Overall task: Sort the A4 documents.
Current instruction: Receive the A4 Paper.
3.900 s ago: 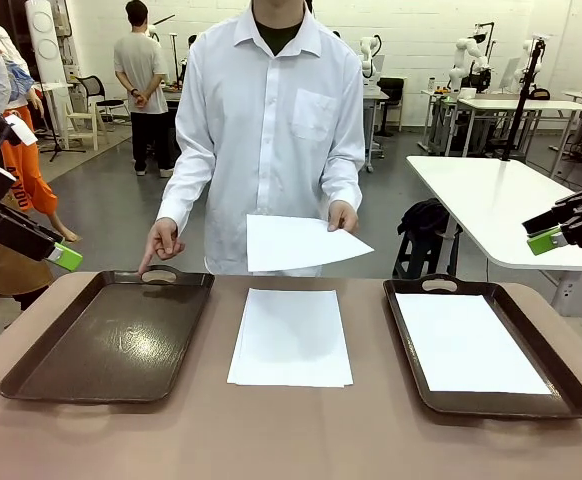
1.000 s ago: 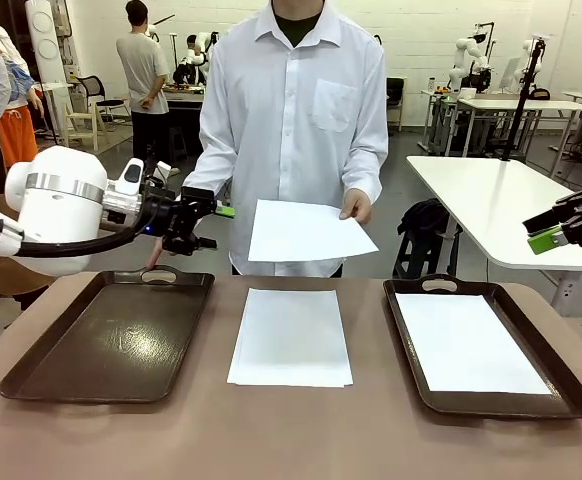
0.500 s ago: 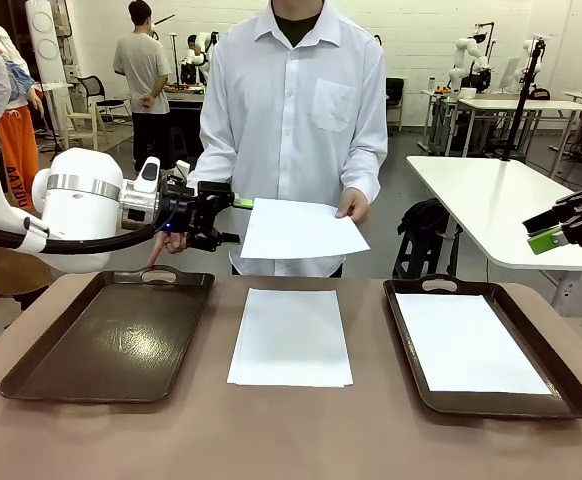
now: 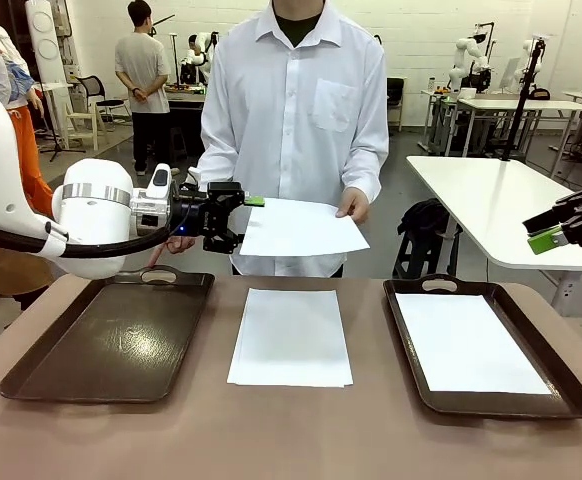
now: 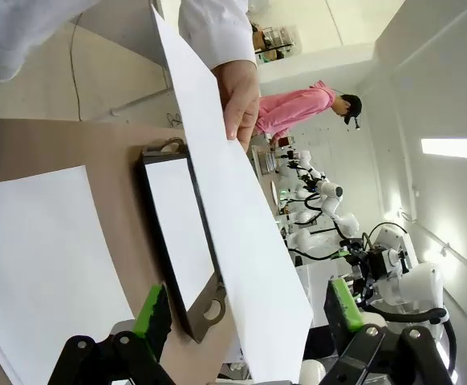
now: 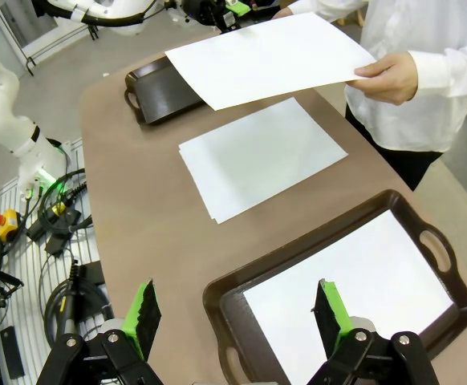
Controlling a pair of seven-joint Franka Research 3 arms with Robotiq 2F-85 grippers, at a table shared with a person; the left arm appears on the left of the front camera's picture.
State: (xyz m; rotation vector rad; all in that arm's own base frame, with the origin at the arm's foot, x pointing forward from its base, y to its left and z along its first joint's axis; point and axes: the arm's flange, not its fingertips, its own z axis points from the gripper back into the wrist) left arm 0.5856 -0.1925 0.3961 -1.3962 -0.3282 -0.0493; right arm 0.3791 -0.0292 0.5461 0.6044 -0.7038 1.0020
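Since the black, green-padded left gripper (image 4: 243, 221) swung in, its spread jaws now straddle the thin white A4 sheet (image 4: 306, 230) the person's hand (image 4: 352, 206) holds above the table (image 4: 271, 440); a pinch seems next; right gripper (image 4: 543, 239) idles spread, empty

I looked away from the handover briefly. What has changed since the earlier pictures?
The left gripper swung in from the left; its open jaws now straddle an edge of the held sheet, which the person's hand raised slightly. Nothing grasped or released. Unchanged: the right gripper, open at the side; the middle stack; the right tray and its sheet; the left tray.
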